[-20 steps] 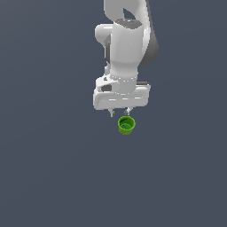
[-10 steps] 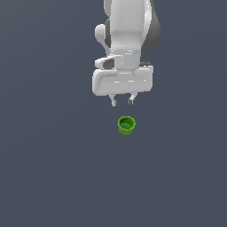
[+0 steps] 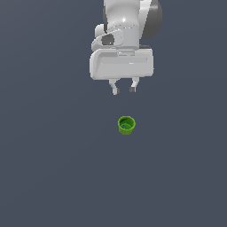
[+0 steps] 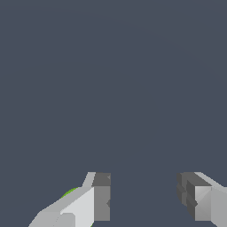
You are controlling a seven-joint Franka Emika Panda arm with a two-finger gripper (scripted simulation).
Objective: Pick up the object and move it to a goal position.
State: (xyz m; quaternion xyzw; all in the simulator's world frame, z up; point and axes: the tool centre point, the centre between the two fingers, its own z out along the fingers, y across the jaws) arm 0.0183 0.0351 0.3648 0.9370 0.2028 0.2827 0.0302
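Note:
The object, a small bright green round cup (image 3: 126, 125) with a darker hollow inside, stands upright on the grey floor in the exterior view. My gripper (image 3: 123, 90) hangs above it and a little toward the exterior view's left, well apart from it, open with nothing between its fingers. In the wrist view the two grey fingertips (image 4: 101, 197) stand wide apart, and only a sliver of the green cup (image 4: 69, 193) shows past the edge of one finger.
A plain dark grey surface (image 3: 53, 168) fills both views. The white arm (image 3: 126, 31) rises out of the top of the exterior view.
The gripper has risen away from the cup, which has stayed in place on the floor. The gap between the fingertips and the cup has grown.

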